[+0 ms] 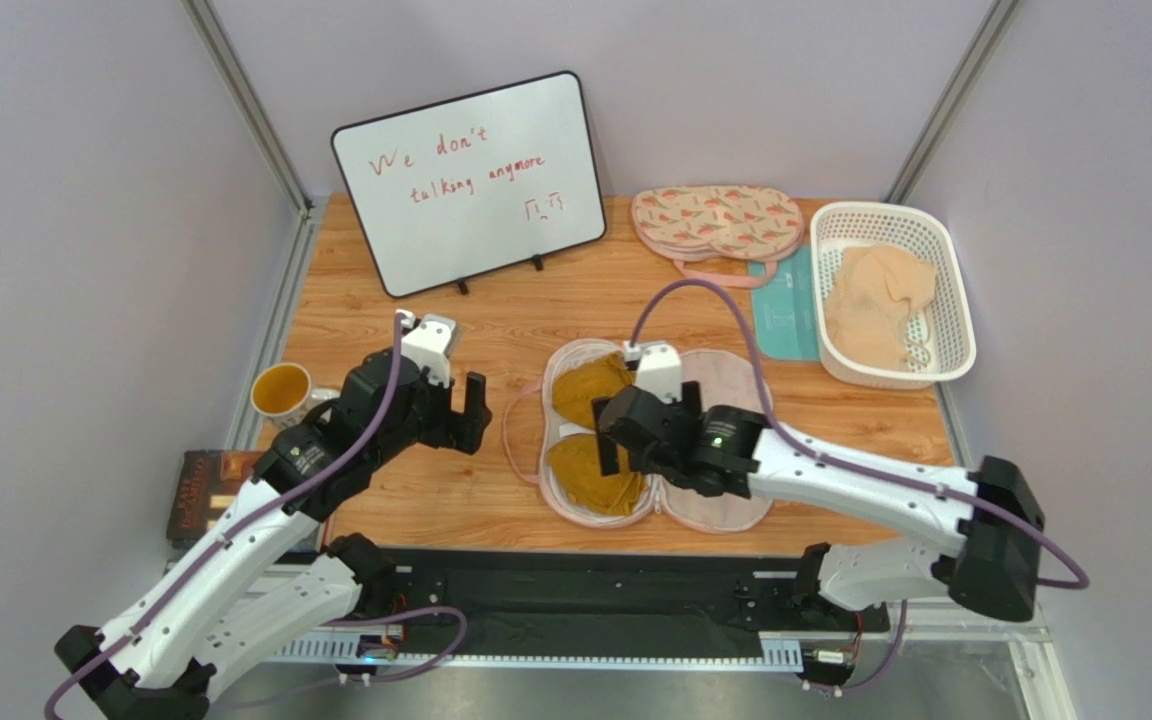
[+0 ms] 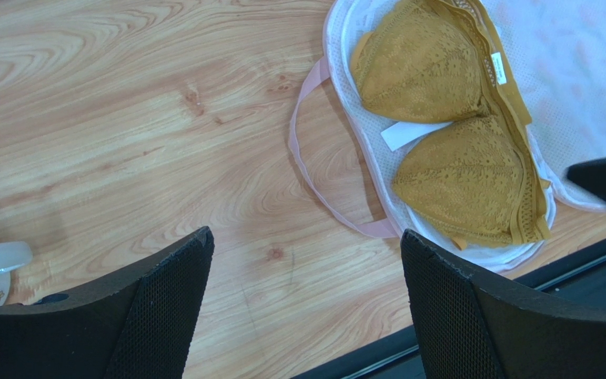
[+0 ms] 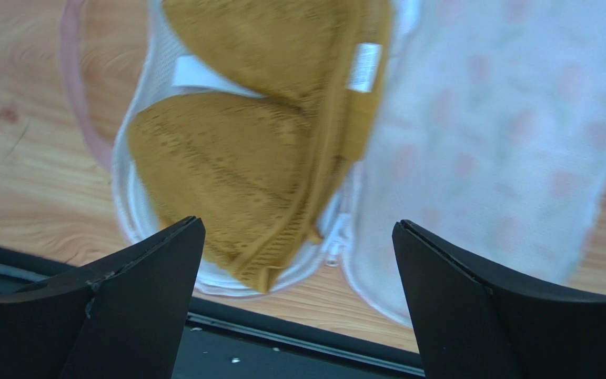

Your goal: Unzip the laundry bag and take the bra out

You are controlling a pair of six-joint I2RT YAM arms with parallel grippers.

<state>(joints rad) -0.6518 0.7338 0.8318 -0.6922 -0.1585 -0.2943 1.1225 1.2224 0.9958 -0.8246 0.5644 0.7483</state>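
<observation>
Two limp, probably light cups: bra in unzipped laundry bag; best pinched at centre band. Both spread, empty: left end effector, right end effector.

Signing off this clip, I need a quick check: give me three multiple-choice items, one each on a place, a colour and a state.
1. Where does the bra lie?
A. On the floor
B. In one half of the laundry bag
C. In a drawer

2. What colour is the bra?
A. Mustard-brown
B. Blue
C. Black

3. How is the laundry bag in the middle of the table?
A. Zipped shut
B. Unzipped and spread open
C. Rolled up

Answers:
1 B: both cups rest inside the bag's left half.
2 A: both wrist views show mustard-brown lace.
3 B: its two halves lie flat side by side.
</observation>
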